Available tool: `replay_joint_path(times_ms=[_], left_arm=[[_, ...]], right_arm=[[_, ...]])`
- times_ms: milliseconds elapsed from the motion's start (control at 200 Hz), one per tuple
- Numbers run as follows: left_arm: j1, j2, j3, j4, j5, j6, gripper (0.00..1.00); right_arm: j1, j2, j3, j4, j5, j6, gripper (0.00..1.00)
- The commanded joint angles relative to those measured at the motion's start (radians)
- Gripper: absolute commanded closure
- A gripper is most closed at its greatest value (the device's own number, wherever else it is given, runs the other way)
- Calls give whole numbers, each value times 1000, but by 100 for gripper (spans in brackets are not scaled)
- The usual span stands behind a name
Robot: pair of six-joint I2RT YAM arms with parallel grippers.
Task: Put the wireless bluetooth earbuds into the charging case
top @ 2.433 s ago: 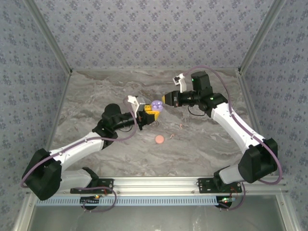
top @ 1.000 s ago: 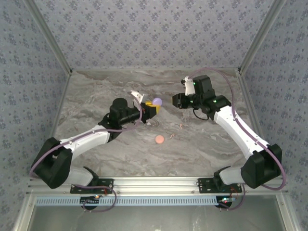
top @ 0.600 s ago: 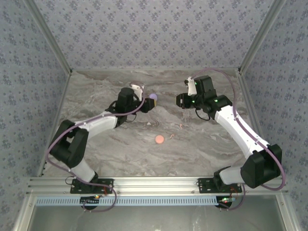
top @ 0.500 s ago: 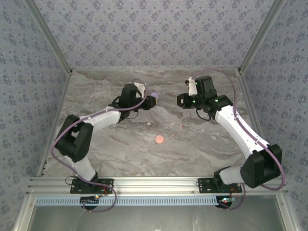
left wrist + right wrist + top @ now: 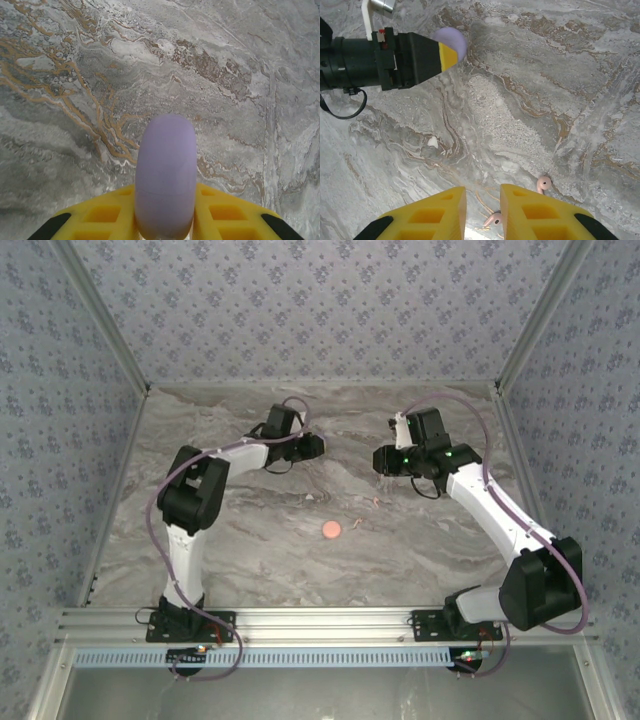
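Lavender plastic: the case (image 5: 165,170) is clamped edge-on between the left fingers (image 5: 314,445), over the table (image 5: 200,540) at about 11 o'clock from its centre. The right fingers (image 5: 382,461) are parted and hold nothing; they hang at about 1 o'clock. Two pink earbuds (image 5: 543,183) lie on the table close under them. In the right wrist view one sits between the tips and the other at about 2 o'clock of them. An orange disc (image 5: 331,530) sits alone at 6 o'clock of centre.

Risks:
- The grip takes the case across its thin width only, so a push on it may pivot it or squeeze it out.
- The lid looks shut, so nothing goes in until it is opened.
- The earbuds are tiny and curved, and a pinch slightly off could flick one away.

Versus 2.4 s ago: both sets of fingers then met at the case near centre. The left arm has since swung the case toward 12 o'clock, and the right has backed toward 4 o'clock. The disc is unmoved.
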Motion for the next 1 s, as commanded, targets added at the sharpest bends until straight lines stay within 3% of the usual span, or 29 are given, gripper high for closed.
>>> replay_joint_path(times_ms=[0,385,620,755,994], left_arm=[[5,38,83,-57,33,-13,73],[25,149,196,-119,35,-19,69],[26,162,233,-169,-7,-13,57],[28,116,219,-211,-80,27,46],[25,-129,-4,-138,-247,59,46]], right_arm=[[-10,0,-11,-13,-10,4,73],[-26,10,-11,-23,-18,-10,73],[-34,9,-17,-26,-19,-13,72],[-37,10,-22,-31,-19,-20,72],[-41,6,-49,-27,-54,-45,69]])
